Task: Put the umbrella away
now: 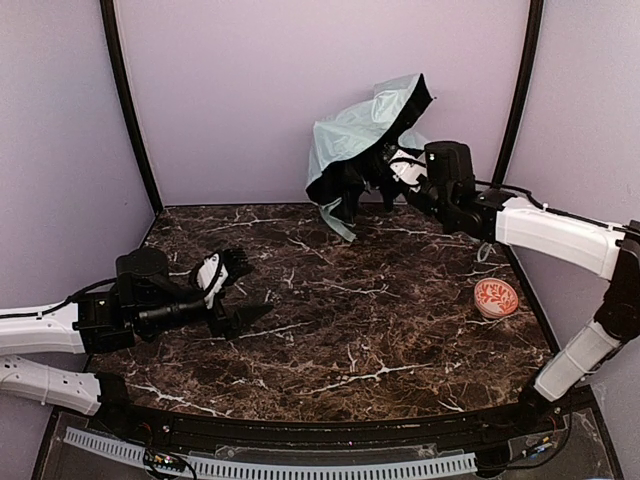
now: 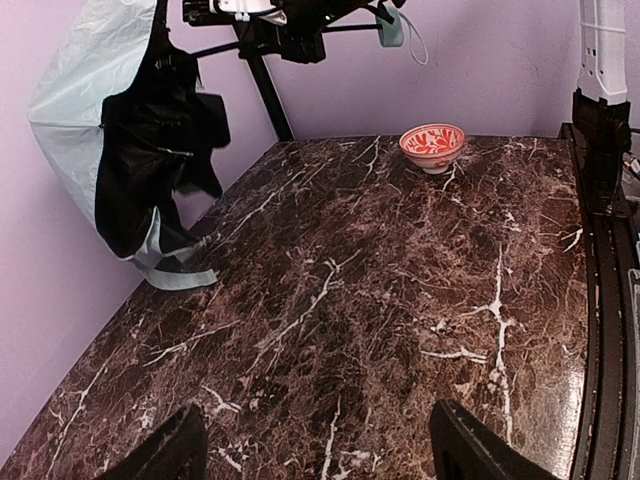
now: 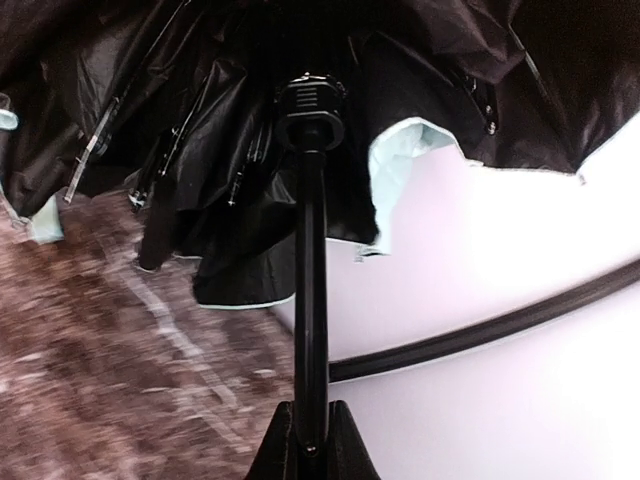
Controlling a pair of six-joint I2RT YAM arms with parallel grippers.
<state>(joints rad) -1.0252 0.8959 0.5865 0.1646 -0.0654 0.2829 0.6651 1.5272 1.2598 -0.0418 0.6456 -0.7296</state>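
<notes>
The umbrella (image 1: 360, 135) hangs in the air at the back of the table, half collapsed, its pale mint fabric outside and black lining drooping below. My right gripper (image 1: 400, 165) is shut on its thin black shaft (image 3: 310, 290), which runs up between the fingers to the black runner under the canopy (image 3: 230, 130). In the left wrist view the umbrella (image 2: 130, 150) shows at the far left, a mint strap end (image 2: 180, 278) touching the table, and the small mint handle (image 2: 392, 28) sticks out at the top. My left gripper (image 1: 245, 290) stands open and empty over the table's left side.
A small red-and-white patterned bowl (image 1: 496, 297) sits on the dark marble table (image 1: 340, 330) near the right edge, also seen as the bowl (image 2: 432, 145) in the left wrist view. Purple walls with black corner posts (image 1: 125, 110) close in the back and sides.
</notes>
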